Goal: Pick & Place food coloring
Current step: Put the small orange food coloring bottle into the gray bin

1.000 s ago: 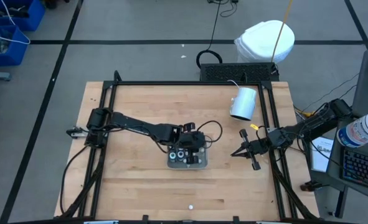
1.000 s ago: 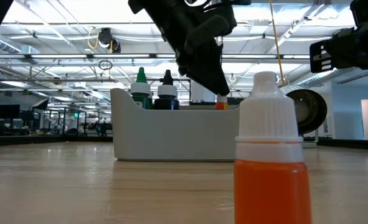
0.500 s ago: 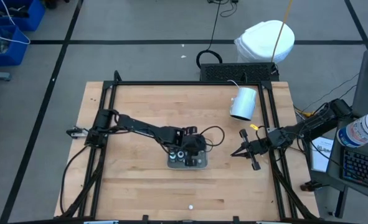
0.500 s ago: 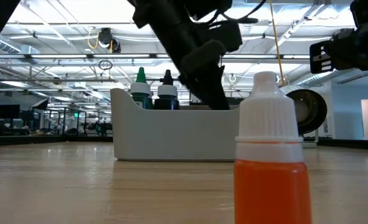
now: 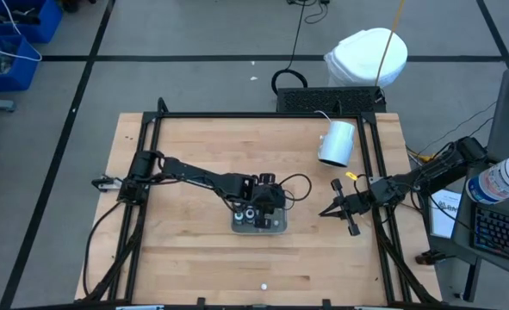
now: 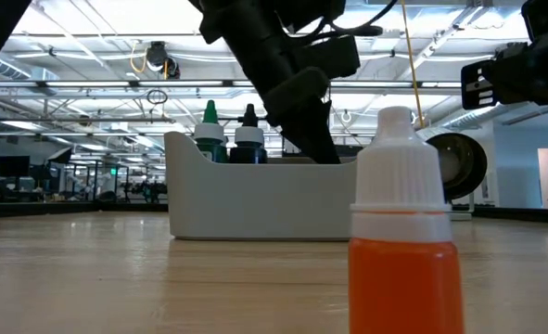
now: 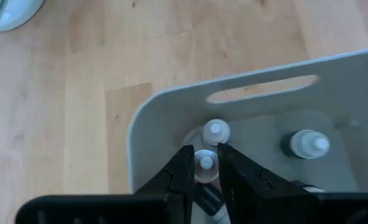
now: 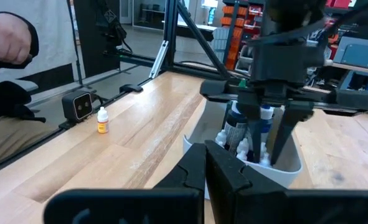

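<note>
Between the left gripper's [image 7: 202,171] fingers, inside the grey caddy [image 7: 171,112], a white-capped food coloring bottle [image 7: 206,164] is sitting, not yet gripped. Another bottle [image 7: 215,131] is standing just beyond the fingertips. Right gripper [image 5: 338,213] is resting closed, well apart.

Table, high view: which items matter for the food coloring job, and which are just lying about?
In the job:
- food coloring bottles
- grey tray holding them
- left gripper, fingers either side of a bottle
- orange bottle, standing alone

Lying about:
- white cylinder on its side
- right gripper, waiting at the table's right edge
</note>
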